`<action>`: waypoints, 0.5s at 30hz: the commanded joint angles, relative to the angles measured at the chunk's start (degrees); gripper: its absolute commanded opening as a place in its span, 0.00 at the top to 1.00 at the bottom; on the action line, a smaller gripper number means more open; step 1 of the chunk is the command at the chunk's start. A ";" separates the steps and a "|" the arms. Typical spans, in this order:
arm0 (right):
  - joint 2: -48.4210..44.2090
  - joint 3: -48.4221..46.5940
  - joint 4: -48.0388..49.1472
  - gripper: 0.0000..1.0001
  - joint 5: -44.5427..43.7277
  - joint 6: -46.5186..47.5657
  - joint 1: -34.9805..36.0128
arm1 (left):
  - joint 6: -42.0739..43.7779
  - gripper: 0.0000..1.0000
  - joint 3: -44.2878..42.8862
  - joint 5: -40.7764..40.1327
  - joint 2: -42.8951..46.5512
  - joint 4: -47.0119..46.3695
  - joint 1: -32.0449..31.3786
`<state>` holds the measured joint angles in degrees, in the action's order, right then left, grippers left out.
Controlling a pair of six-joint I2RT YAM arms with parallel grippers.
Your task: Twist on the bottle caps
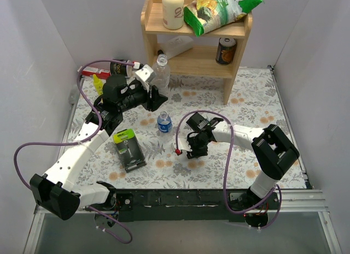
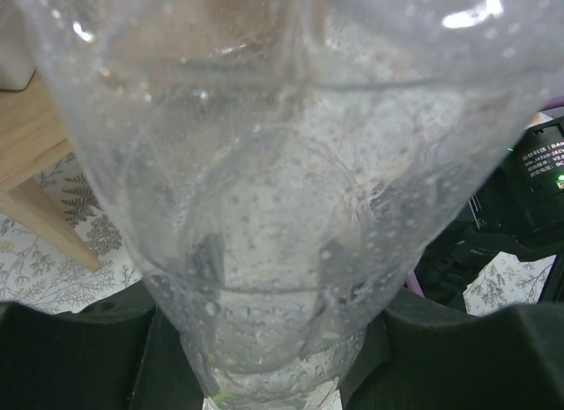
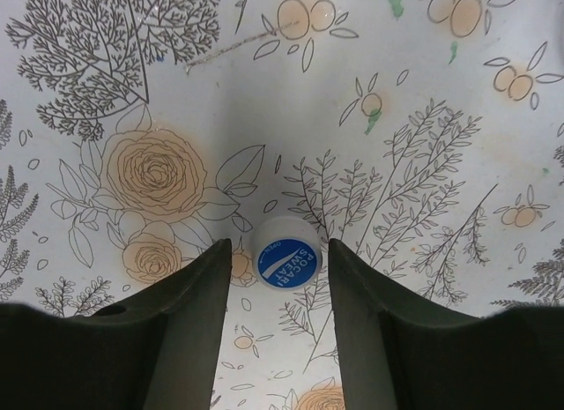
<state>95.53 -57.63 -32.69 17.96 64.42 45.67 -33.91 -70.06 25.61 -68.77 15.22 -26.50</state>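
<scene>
At the back left of the desk point(image 1: 252, 101), by the shelf point(image 1: 192, 56), the left hand point(image 1: 155, 99) is clamped on the upright plain bottle point(image 1: 161, 72). Mid-desk, the right hand point(image 3: 280, 253) points down, its fingers apart on either side of a cap point(image 3: 286, 262) lying on the desk. The labelled bottle point(image 1: 164, 123) stands between the hands.

"POCARI SWEAT" on the blue cap point(image 3: 286, 264)

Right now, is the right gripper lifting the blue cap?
No, the blue cap lies on the tablecloth between the fingers of the open right gripper.
</scene>
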 commanded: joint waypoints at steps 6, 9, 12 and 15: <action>0.45 1.37 2.36 0.50 -1.69 0.97 0.21 | -0.19 0.99 0.19 1.02 1.10 -1.07 0.75; 0.54 1.11 2.37 0.55 -1.52 0.88 0.21 | -0.45 0.99 0.28 1.64 0.66 -1.42 0.75; 0.19 0.24 1.93 0.64 -0.12 0.27 0.30 | -0.54 0.99 0.10 2.95 0.05 -1.69 0.75; -2.00 -1.87 0.26 0.73 0.67 -1.92 0.21 | 0.95 0.99 -0.68 5.76 -1.01 -1.43 0.66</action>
<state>95.74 -57.10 -31.35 16.82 64.47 45.69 -34.24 -70.00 27.22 -69.12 14.63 -26.02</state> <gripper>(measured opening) 0.406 0.448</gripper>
